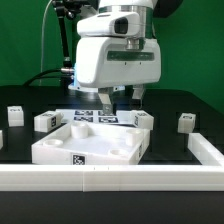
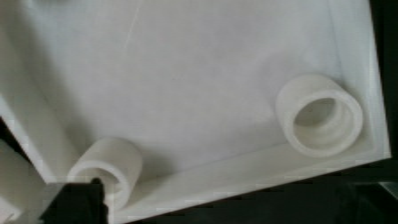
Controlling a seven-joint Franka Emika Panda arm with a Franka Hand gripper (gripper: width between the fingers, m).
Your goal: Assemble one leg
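Leg (image 1: 45,121) sits on the black table (image 1: 170,140) at the exterior view's left, near the large white plate (image 1: 50,152); another leg (image 1: 186,122) lies well apart at the right. I cannot read the tag (image 1: 77,158) on the plate's front wall. Gripper (image 1: 120,98) hangs over the plate's far edge, jaws wide, holding nothing

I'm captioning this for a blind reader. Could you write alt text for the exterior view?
A white gripper, open and empty, hangs above a large white square plate on a black table. Small tagged white legs lie loose beside the plate: one leg on the exterior view's left, another on its right.
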